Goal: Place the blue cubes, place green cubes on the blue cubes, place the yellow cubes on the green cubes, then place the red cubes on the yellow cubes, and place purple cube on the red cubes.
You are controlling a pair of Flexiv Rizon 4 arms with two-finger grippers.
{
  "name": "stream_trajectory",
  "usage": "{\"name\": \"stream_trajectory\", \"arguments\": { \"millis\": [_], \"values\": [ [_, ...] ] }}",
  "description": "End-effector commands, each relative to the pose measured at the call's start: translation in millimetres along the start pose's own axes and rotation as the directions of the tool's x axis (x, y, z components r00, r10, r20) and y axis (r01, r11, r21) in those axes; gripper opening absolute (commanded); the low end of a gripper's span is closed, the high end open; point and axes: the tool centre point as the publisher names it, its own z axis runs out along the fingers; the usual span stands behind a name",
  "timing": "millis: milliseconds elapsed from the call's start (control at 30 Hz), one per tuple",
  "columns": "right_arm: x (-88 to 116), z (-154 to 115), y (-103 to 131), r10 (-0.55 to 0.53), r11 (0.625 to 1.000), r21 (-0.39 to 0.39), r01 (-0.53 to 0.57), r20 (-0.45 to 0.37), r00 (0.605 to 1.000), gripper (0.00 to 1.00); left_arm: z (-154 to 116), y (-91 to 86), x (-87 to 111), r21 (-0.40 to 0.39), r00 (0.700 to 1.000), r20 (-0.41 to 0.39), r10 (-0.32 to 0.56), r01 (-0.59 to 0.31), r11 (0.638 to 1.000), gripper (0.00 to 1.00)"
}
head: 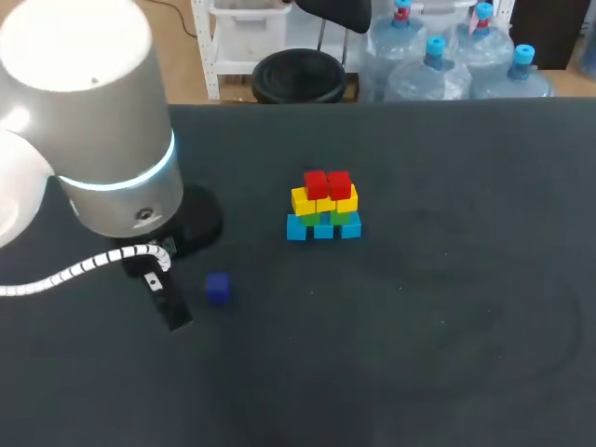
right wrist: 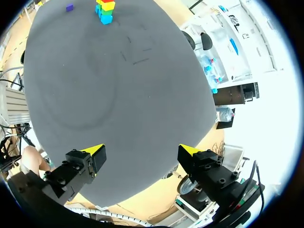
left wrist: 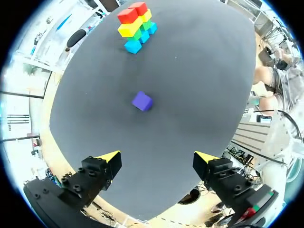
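The stack (head: 323, 207) stands near the middle of the dark surface (head: 447, 326) and is nearly finished. A row of blue cubes (head: 323, 229) sits at the bottom, the green cubes (head: 341, 217) rest on them, the yellow cubes (head: 324, 200) lie over the green, and two red cubes (head: 327, 183) sit side by side on top. By the look of it, four of the five layers are done and only the cap is missing.

That cap, the purple cube (head: 218, 288), lies alone on the surface, well apart from the stack and on the left arm's side of it. Nothing touches it.

The left arm (head: 93, 112) comes in over that side of the surface. In its wrist view the left claw (left wrist: 156, 159) is released, with its yellow tips spread wide and nothing between them. The purple cube lies ahead of it on the surface, and the stack stands farther on in the same direction.

The right claw (right wrist: 141, 151) is also released and empty. It hangs far back from the work, so the stack and the purple cube show only as small shapes at the far side of the surface in its view.

What seems left is one pick and one placement: grasp the purple cube and set it on the red cubes. That landing spot is narrow, so the cube will need to come down centred over the seam between the two reds without nudging the layers below.
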Motion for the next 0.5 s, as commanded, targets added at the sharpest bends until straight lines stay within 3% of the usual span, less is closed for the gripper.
{"name": "stream_trajectory", "arguments": {
  "millis": [33,133,233,367,500],
  "values": [
    [-0.3,1.1,-0.3,0.000,1.000,0.001,0.000,0.000,1.000,1.00,-1.5,5.4,-0.3,-0.036,0.999,0.015,0.028,-0.028,0.999,1.00],
    [-0.3,1.1,-0.3,0.000,1.000,0.001,0.000,0.000,1.000,1.00,-10.6,25.9,-26.8,-0.097,0.971,-0.037,0.236,-0.239,0.966,1.00],
    [-0.3,1.1,-0.3,0.000,1.000,0.001,0.000,0.000,1.000,1.00,-16.3,33.6,-65.4,-0.092,0.881,-0.069,0.469,-0.473,0.876,1.00],
    [-0.3,1.1,-0.3,0.000,1.000,0.001,0.000,0.000,1.000,1.00,-6.5,26.9,-85.5,-0.063,0.834,-0.035,0.550,-0.551,0.832,1.00],
    [-0.3,1.1,-0.3,0.000,1.000,0.001,0.000,0.000,1.000,1.00,12.8,11.7,-90.6,0.015,0.826,-0.018,0.563,-0.563,0.827,1.00]
  ]
}}
